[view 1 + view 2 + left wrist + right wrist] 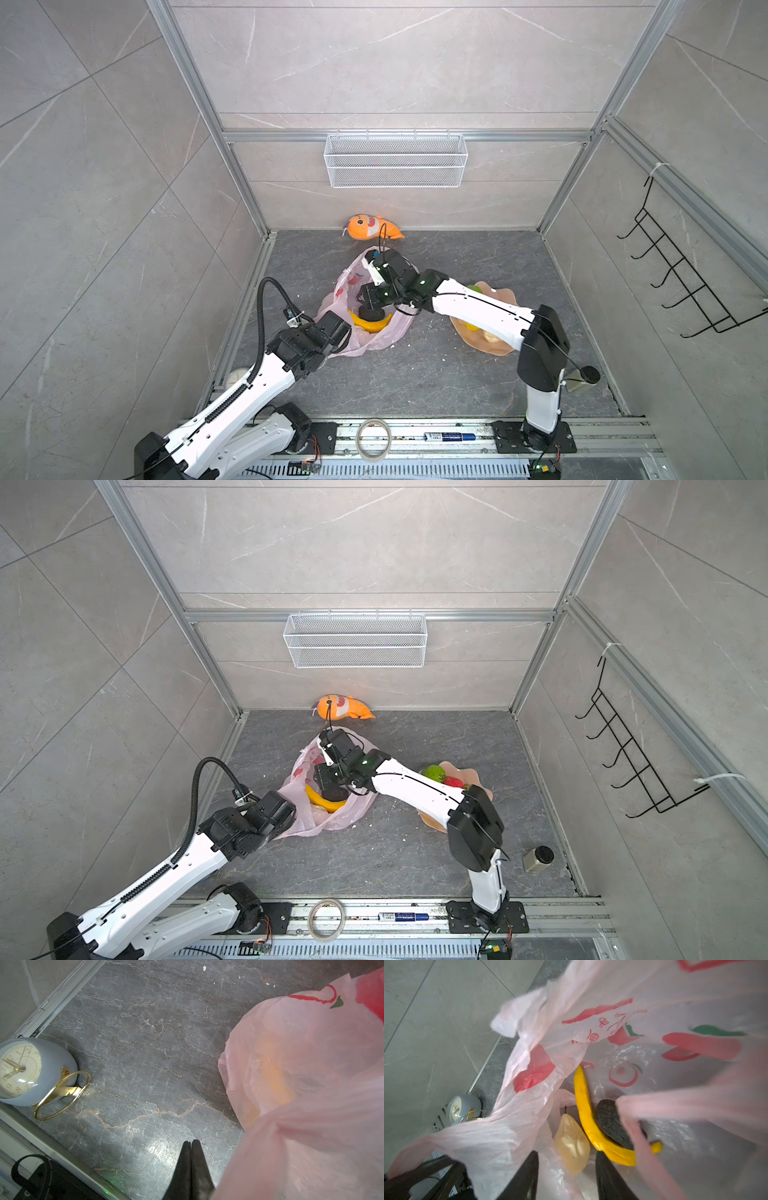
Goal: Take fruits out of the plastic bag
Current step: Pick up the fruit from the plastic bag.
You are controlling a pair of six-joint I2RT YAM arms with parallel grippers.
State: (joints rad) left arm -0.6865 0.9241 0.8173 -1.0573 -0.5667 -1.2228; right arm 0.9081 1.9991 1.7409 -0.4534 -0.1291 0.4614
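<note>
The pink plastic bag (374, 340) (345, 812) lies open on the dark floor. Inside it are a yellow banana (583, 1109) (370, 326), a dark avocado (610, 1124) and a beige pear-shaped fruit (572, 1147). My right gripper (567, 1153) reaches down into the bag, open, with its fingers still above the fruits and bag film against one finger. My left gripper (190, 1141) is shut at the bag's near-left edge, and nothing shows between its tips. The bag (301, 1064) bunches beside it. A green fruit (434, 773) and a red fruit (453, 781) lie on the peach plate (469, 775).
An orange plush shark (368, 227) lies by the back wall. A grey clock (31, 1070) stands at the front left corner and a small jar (538, 858) at the front right. A wire basket (395, 160) and a black hook rack (685, 270) hang on the walls.
</note>
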